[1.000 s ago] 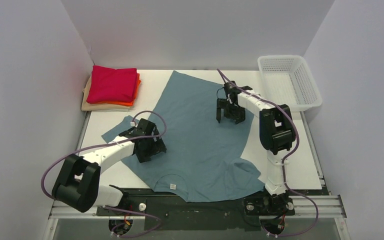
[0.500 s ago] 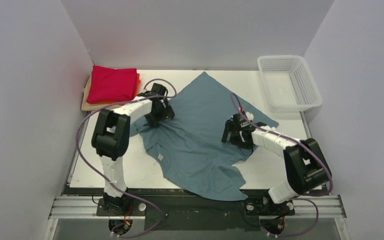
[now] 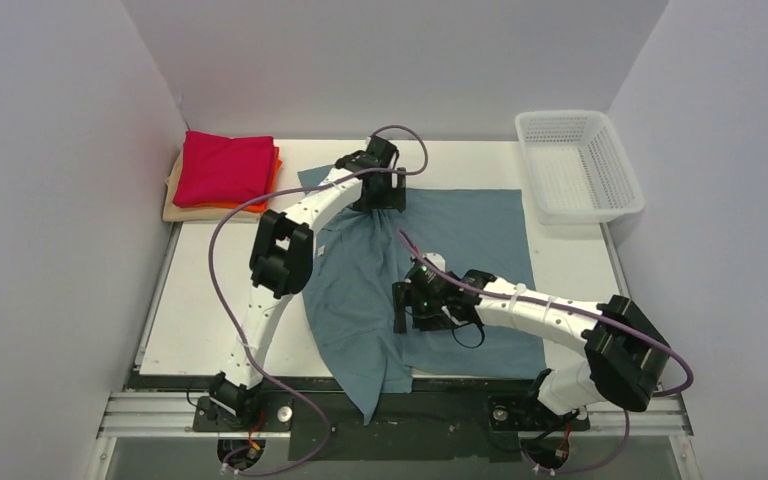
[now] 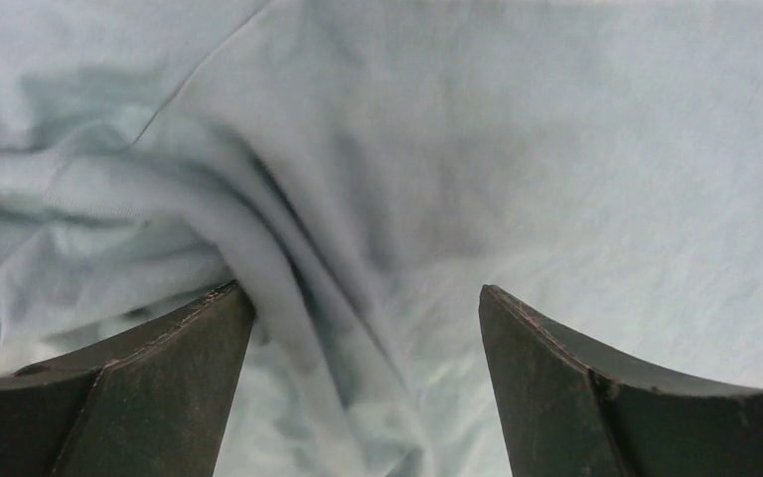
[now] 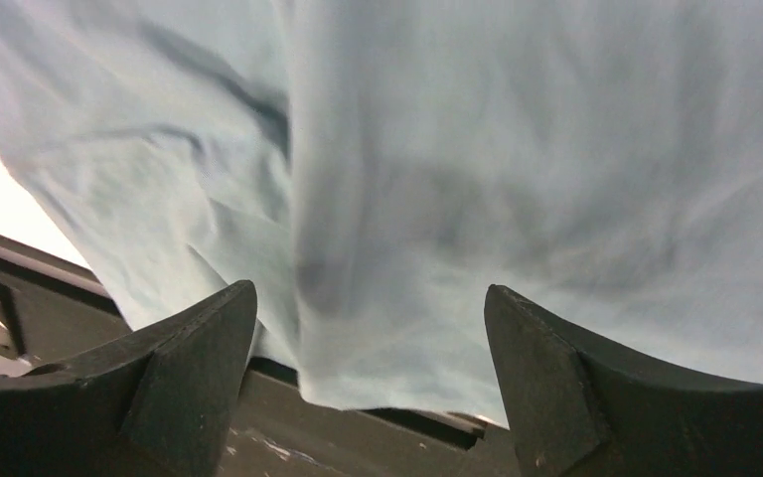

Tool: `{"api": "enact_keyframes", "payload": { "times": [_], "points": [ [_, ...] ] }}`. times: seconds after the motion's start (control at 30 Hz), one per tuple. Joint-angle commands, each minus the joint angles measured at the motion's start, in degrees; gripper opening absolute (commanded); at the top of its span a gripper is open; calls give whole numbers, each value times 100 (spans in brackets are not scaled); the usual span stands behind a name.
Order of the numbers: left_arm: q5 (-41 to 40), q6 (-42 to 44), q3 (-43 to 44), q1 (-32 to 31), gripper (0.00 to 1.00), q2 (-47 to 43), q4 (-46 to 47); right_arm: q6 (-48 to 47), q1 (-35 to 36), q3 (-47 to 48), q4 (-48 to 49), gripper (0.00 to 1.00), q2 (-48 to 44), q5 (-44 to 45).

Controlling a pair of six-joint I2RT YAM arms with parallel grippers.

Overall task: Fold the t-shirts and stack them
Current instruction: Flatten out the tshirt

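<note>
While teal tee [image 3: 480,230] lies half-spread at centre of tabletop [image 3: 210,290], near end spilling over lower edge, folded stack sits upper left: red tee [image 3: 225,168] on orange tee [image 3: 277,172] on beige tee [image 3: 173,200]. Step judged: flattening before fold. To do well: pinch seam corners, pull taut, drag creases out. Left fingers [image 4: 159,388], upper centre, wide apart over bunched ridge, gripping nothing. Right fingers [image 5: 179,378], lower centre, wide apart above cloth, empty. Mesh basket [image 3: 580,165] upper right.
</note>
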Motion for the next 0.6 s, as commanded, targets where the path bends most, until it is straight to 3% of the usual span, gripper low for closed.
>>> {"api": "enact_keyframes", "payload": {
  "times": [0.0,0.13,0.3,0.4,0.57],
  "points": [
    [-690,466,-298,44,93,-897,-592,-457,-485,491,-688,80,-257,350],
    [-841,134,-2345,42,94,-2354,62,-545,-1365,260,-818,82,-765,700],
    [426,-657,-5158,34,94,-3887,1822,-589,-2501,-42,-828,83,-899,926],
    [675,-937,-5799,34,94,-4011,2260,-718,-2975,-75,-668,83,-636,920],
    [570,-1085,-6132,47,94,-3710,2059,-892,-3216,164,-540,82,-50,1358]
  ]
}}
